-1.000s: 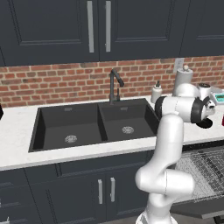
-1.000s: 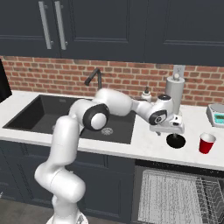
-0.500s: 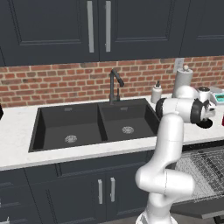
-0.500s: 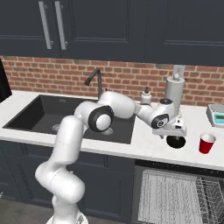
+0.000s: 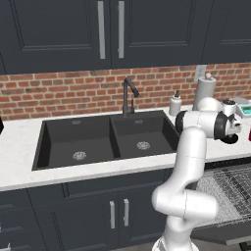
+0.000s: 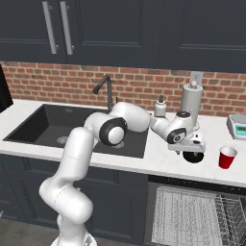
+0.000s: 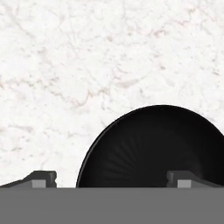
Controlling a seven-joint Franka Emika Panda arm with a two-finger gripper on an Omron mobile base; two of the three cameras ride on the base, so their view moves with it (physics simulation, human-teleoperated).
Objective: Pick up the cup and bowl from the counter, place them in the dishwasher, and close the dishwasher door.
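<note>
A black bowl (image 7: 153,148) sits on the white counter (image 7: 87,65), with my gripper (image 7: 111,179) open right above its near rim. One fingertip (image 7: 41,177) stands outside the bowl and the other is over its hollow. From the right base view, the gripper (image 6: 192,152) points down onto the bowl (image 6: 195,158), and a red cup (image 6: 226,157) stands upright just to the right of it. The dishwasher's grey wire rack (image 6: 192,216) is pulled out below the counter. Its dark door (image 5: 218,235) lies dropped open under the rack (image 5: 230,191).
A black double sink (image 5: 108,139) with a dark faucet (image 5: 128,95) lies left of the arm. A soap bottle (image 6: 160,106), a tall grey canister (image 6: 191,101) and a small scale (image 6: 237,126) stand along the brick wall.
The hand has come down and slightly right onto the bowl, jaws still wide. Bowl and cup have not moved.
</note>
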